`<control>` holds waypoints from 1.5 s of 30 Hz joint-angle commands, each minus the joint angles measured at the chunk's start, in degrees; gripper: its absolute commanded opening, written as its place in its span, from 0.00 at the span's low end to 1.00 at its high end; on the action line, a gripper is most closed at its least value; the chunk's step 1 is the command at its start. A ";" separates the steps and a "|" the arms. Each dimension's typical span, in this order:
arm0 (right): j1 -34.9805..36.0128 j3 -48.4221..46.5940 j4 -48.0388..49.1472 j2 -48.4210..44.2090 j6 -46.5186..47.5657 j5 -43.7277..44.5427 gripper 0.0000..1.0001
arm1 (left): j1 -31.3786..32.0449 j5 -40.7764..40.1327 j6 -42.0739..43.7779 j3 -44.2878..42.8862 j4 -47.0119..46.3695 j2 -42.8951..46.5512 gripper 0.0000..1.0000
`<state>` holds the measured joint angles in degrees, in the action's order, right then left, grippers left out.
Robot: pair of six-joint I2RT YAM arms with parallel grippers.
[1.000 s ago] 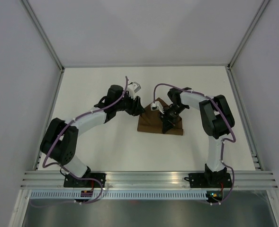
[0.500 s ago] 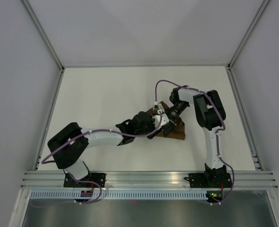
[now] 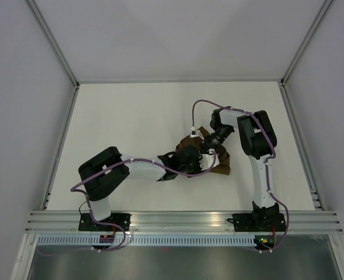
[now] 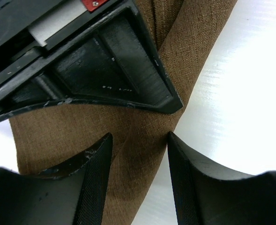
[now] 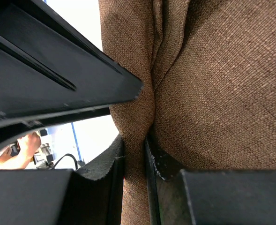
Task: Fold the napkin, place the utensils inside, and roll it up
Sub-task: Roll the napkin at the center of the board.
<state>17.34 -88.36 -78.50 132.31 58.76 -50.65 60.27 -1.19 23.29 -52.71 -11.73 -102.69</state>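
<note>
The dark brown napkin (image 3: 221, 167) lies bunched on the white table, right of centre, mostly under both arms. My right gripper (image 3: 209, 146) comes at it from behind. In the right wrist view that gripper (image 5: 135, 152) is shut on a raised fold of the napkin (image 5: 222, 84). My left gripper (image 3: 202, 158) reaches in low from the near left. Seen from the left wrist, it (image 4: 138, 138) is open and straddles a ridge of napkin (image 4: 58, 136), just below one of the right gripper's fingers (image 4: 128, 70). No utensils are in view.
The white table (image 3: 131, 111) is walled at the back and both sides. An aluminium rail (image 3: 183, 220) with both arm bases runs along the near edge. The left arm's forearm (image 3: 142, 168) lies low across the table in front of the napkin.
My left arm has swung from behind the napkin's left side round to its near side, and its jaws have widened. My right gripper has shifted slightly nearer, still holding the cloth.
</note>
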 commanded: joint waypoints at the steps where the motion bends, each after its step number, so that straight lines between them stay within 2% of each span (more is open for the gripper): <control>1: -0.47 -0.67 7.04 3.57 3.90 8.82 0.24 | 0.46 0.93 3.43 -2.66 0.65 -2.33 0.56; 7: -0.56 -0.94 7.66 4.01 3.11 9.26 0.24 | 0.46 3.03 2.21 -3.19 -0.40 -5.76 0.55; 10: -0.56 -1.12 7.92 4.01 2.94 9.61 0.24 | 0.46 4.61 1.24 -3.10 -0.14 -6.82 0.49; 16: -0.64 -2.34 7.75 3.83 2.15 9.52 0.26 | -0.06 10.05 -0.26 -5.56 4.86 -9.01 0.16; 18: -0.64 -2.43 8.01 3.31 1.53 9.61 0.32 | -0.77 12.25 -0.96 -6.96 7.76 -9.63 0.08; 21: -0.82 -2.08 8.98 1.46 0.57 9.43 0.45 | -2.26 17.00 -2.27 -7.93 10.22 -10.42 0.02; 25: -1.61 -2.26 8.80 -1.87 -0.84 7.42 0.59 | -5.85 25.16 -4.39 -9.17 13.83 -11.82 0.02; 30: -3.72 -5.77 5.48 -4.16 -2.34 3.38 0.67 | -9.46 32.37 -7.11 -10.57 16.47 -13.93 0.02; 31: -4.24 -6.56 4.68 -4.43 -2.34 2.59 0.74 | -10.51 33.35 -7.29 -10.83 16.91 -14.28 0.02; 39: -10.30 -9.73 8.17 -11.27 -7.52 -2.17 0.76 | -14.03 42.04 -9.66 -15.31 21.91 -18.15 0.02; 42: -13.29 -6.14 13.97 -17.24 -9.10 -3.66 0.75 | -16.14 46.09 -10.81 -17.77 24.55 -20.26 0.02; 44: -14.79 0.26 18.62 -21.63 -10.24 -2.53 0.75 | -16.85 48.11 -11.42 -19.96 27.18 -22.19 0.02; 45: -14.97 3.16 25.17 -26.88 -10.94 -1.48 0.74 | -17.11 50.04 -11.60 -20.76 27.98 -22.81 0.02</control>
<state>3.55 -90.63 -64.60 115.46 49.56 -50.61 44.14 45.04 13.85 -73.41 3.88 -120.27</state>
